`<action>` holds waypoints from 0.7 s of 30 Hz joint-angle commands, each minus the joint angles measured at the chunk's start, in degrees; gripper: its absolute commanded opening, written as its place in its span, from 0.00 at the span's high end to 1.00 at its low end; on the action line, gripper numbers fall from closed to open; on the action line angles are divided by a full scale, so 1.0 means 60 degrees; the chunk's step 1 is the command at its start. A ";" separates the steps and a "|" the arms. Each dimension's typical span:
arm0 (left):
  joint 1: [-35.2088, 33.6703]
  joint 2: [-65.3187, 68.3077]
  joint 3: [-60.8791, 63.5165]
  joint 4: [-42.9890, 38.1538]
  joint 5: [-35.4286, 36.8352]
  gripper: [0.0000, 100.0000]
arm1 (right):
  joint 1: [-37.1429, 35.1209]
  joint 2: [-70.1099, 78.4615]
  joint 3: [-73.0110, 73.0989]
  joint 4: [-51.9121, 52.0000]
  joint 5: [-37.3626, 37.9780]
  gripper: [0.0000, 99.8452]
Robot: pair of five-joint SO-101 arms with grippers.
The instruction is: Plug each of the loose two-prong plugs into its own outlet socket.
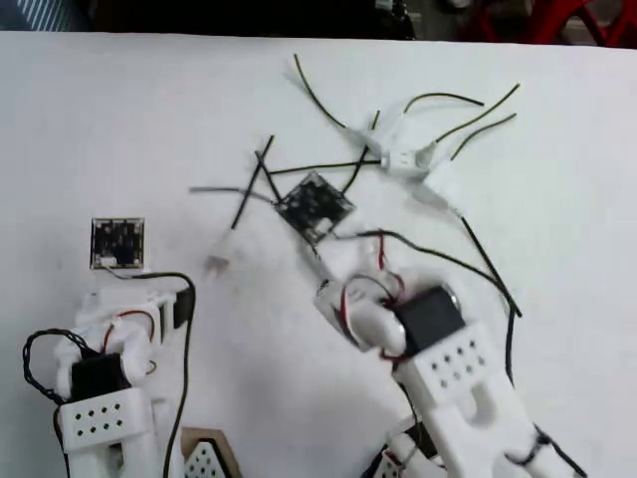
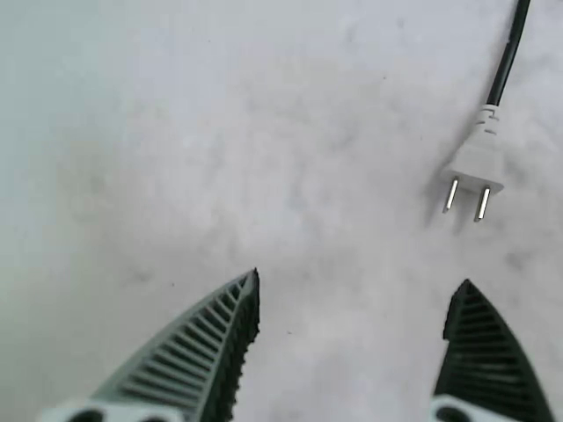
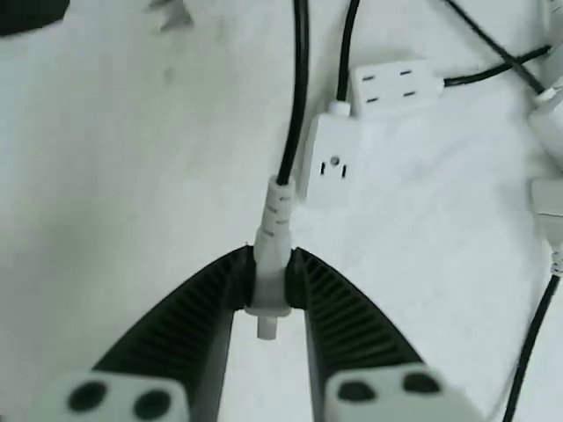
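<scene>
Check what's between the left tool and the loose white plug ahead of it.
Nothing: just bare table between the left tool and the loose plug, per the left wrist view.

Robotics lab bench: white table (image 1: 90, 119), printed left arm (image 1: 105, 393) and right arm (image 1: 460, 378), tangled cords (image 1: 318, 166).

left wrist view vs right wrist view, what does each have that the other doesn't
Left wrist view: the left gripper, open above the table, and a loose plug lying flat, both prongs bare. Right wrist view: the right gripper shut on a held plug, with white outlet sockets beyond it. Shared: the white table and black cords.
</scene>
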 commanded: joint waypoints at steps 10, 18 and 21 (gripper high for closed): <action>-0.0022 -0.0198 -0.0059 -0.0469 0.0059 0.67 | -0.0740 -0.1956 0.3590 -0.5927 -0.2447 0.98; 0.1253 -0.0198 -0.0278 -0.1553 0.0908 0.67 | -0.1707 -0.2044 0.4103 -0.6718 -0.4044 0.98; 0.1985 -0.0198 -0.0806 -0.1568 0.1421 0.67 | -0.1795 -0.2044 0.4117 -0.6645 -0.4117 0.98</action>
